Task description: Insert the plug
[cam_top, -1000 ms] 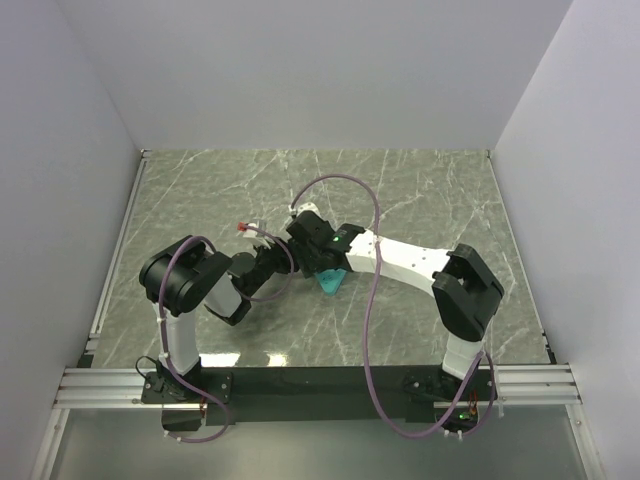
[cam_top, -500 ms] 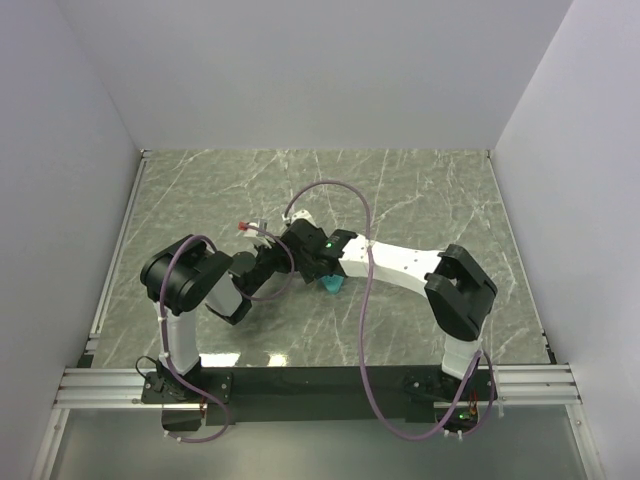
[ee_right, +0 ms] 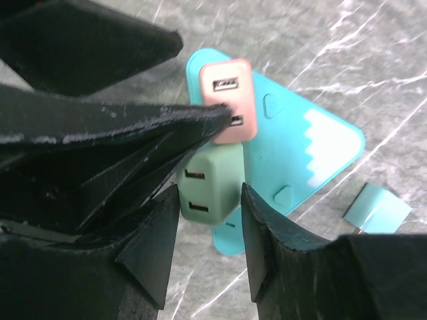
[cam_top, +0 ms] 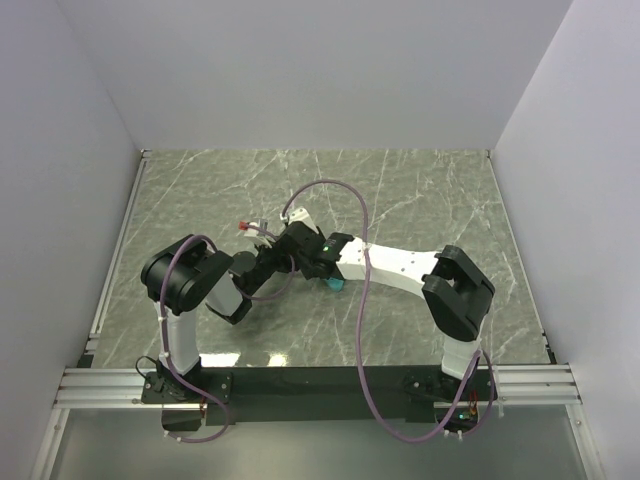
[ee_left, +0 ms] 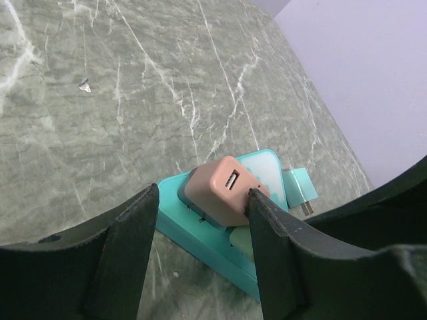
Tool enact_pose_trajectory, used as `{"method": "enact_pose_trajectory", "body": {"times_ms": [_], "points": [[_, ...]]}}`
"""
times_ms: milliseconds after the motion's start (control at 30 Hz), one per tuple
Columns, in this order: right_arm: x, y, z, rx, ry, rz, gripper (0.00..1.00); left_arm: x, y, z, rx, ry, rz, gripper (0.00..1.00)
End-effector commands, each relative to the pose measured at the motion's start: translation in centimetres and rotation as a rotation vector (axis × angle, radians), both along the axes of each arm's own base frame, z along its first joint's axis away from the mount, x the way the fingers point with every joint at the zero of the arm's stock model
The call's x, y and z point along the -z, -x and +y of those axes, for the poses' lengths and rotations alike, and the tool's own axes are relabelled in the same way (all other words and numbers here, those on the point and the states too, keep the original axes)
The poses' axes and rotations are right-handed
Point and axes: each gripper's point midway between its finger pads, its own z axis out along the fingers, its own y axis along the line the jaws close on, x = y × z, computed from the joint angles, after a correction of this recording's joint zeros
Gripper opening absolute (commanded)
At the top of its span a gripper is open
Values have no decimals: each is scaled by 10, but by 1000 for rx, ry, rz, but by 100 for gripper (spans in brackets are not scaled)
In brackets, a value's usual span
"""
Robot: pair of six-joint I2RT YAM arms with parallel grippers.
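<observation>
We see both arms meeting over the middle of the grey marbled counter (cam_top: pixel 420 190), where a teal socket block (ee_right: pixel 303 137) lies flat. In the right wrist view the block fills the centre and right of the frame. A pink plug (ee_right: pixel 227 100) sits near the block's top corner, and just below it a green plug (ee_right: pixel 208 181) stands on the same face.

The right hand (ee_right: pixel 209 189) comes up from the bottom of that frame. Its two fingers (ee_right: pixel 150 253) sit on either side of the green plug, closing on its lower part. We cannot tell how deep that plug sits in the block.

In the left wrist view the left hand (ee_left: pixel 201 193) has its fingers (ee_left: pixel 127 260) set apart around the pink plug and the block's near edge. The finger on the right of the frame touches the plug, but we cannot tell whether the hand is clamping.

A small teal plug (ee_right: pixel 377 207) lies on the counter just beside the block, at the right of the frame
</observation>
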Motion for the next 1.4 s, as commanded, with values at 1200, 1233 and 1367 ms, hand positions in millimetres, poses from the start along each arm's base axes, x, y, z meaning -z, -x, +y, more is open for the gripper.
{"method": "enact_pose_trajectory", "body": {"times_ms": [1200, 1233, 1367], "points": [[-1, -17, -44, 119, 89, -115, 25, -20, 9, -8, 59, 16, -144, 60], [1, -16, -48, 127, 97, -114, 25, -21, 10, -9, 62, 17, -143, 60], [5, -17, -60, 158, 91, -105, 24, -19, 8, -10, 67, 10, -143, 60]]}}
